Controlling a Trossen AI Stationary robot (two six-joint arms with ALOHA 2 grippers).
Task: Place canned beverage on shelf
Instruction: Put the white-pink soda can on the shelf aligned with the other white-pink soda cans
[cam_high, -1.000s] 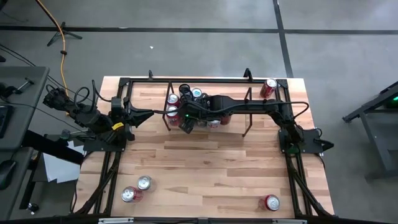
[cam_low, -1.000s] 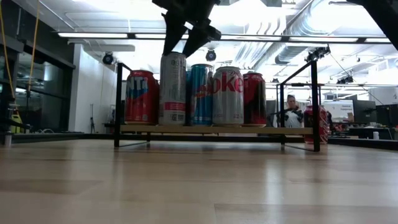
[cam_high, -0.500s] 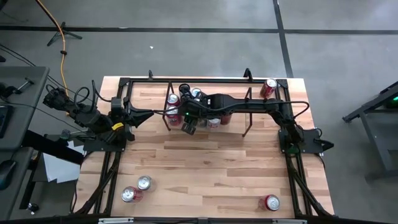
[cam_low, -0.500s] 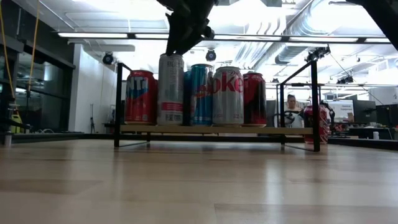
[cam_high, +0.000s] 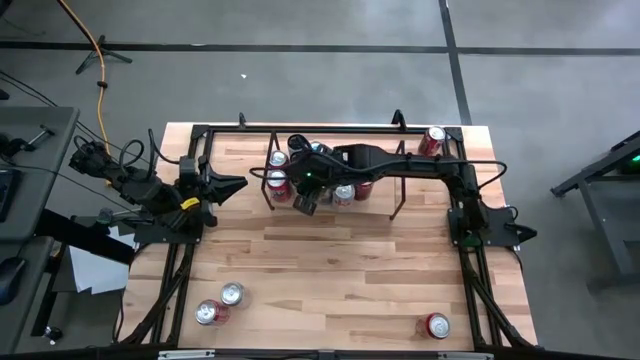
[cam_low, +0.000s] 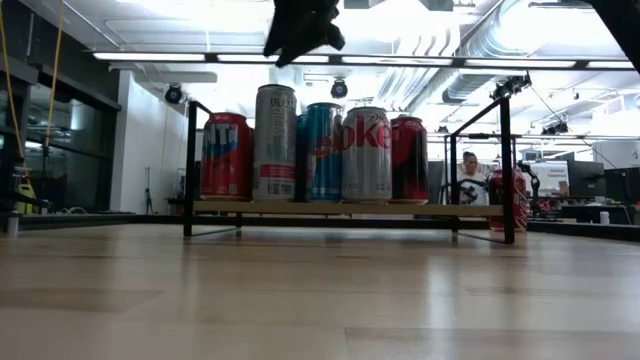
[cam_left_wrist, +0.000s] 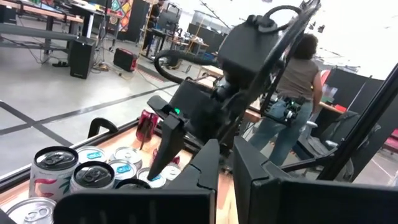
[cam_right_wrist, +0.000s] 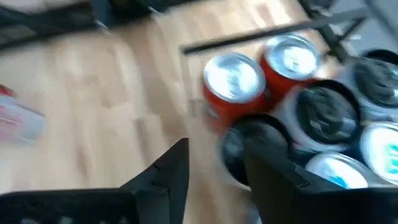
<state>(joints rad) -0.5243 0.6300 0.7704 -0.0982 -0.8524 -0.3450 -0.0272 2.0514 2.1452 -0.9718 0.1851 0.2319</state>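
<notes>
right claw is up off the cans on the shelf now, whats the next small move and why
Probably lift the right claw clear and swing it toward a loose can on the table. The tall silver can stands upright on the shelf, the claw is above it and holding nothing, and more cans wait on the table.

glossy metal cans (cam_low: 310, 152), smooth wooden table (cam_high: 340, 260), thin metal-rod shelf (cam_low: 497, 160)
</notes>
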